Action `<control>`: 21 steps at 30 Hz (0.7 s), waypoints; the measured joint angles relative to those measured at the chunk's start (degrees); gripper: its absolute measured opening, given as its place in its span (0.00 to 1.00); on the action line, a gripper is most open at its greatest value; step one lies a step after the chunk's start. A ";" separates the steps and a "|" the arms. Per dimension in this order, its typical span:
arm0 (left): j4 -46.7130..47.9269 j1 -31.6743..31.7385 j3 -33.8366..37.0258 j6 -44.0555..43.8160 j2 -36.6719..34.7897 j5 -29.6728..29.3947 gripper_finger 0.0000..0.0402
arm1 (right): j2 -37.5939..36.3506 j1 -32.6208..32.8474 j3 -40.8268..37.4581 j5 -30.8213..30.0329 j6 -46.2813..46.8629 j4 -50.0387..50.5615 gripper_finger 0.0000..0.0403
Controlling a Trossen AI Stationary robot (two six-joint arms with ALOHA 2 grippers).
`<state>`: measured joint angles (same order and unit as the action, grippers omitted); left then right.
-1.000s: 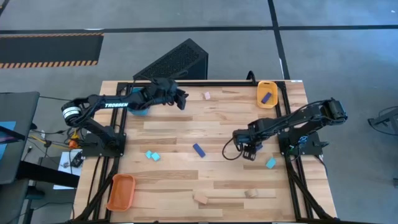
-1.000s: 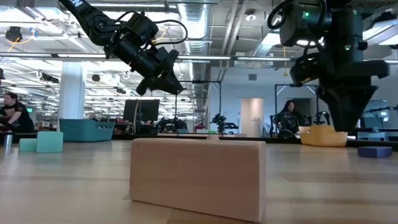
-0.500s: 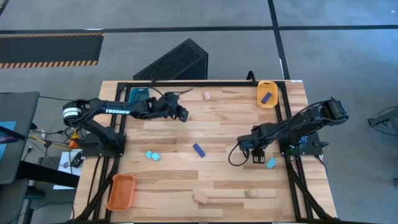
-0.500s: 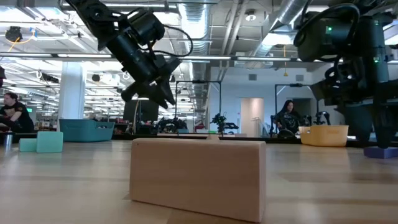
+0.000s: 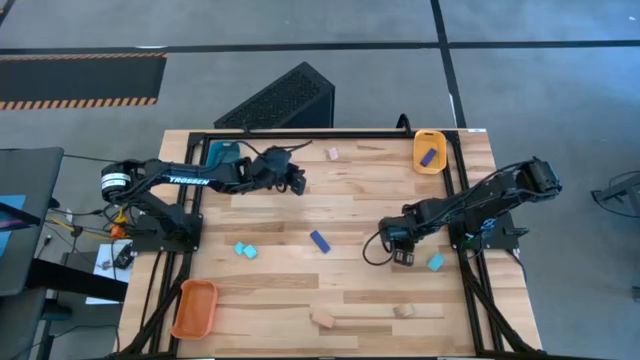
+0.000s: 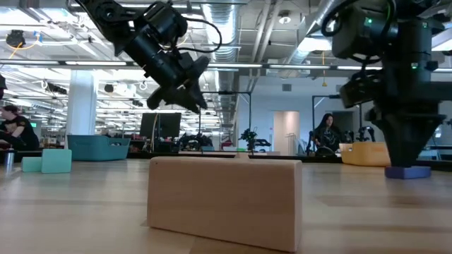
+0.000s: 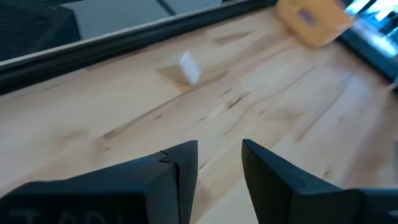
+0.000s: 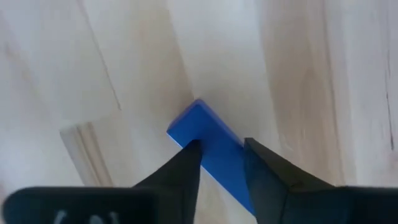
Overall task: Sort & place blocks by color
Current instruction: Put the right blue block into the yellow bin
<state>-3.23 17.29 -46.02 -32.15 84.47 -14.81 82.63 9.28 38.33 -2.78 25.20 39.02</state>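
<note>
- On the table's (image 5: 340, 215) right side, a blue block (image 8: 211, 144) sits between the right pincer's (image 8: 221, 165) fingers, not yet gripped.
- The block is flat, rectangular, bright blue.
- Left pincer (image 7: 217, 163) hovers part-open, empty.

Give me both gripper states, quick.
Left gripper: partly open, empty, above the table near the far edge.
Right gripper: closing on the blue block, down at the table.

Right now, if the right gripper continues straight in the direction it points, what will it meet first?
The right gripper points straight down, and a blue block already sits between its fingers. It would meet that block first, then probably the wooden table just beneath it.
</note>
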 joint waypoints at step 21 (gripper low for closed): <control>1.01 -0.06 0.00 3.53 -13.39 5.67 0.28 | -8.10 -2.14 -0.42 -4.99 16.82 -17.10 0.02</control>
<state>-2.21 17.23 -46.02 -28.62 71.07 -9.13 74.53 7.14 37.91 -7.77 42.02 21.91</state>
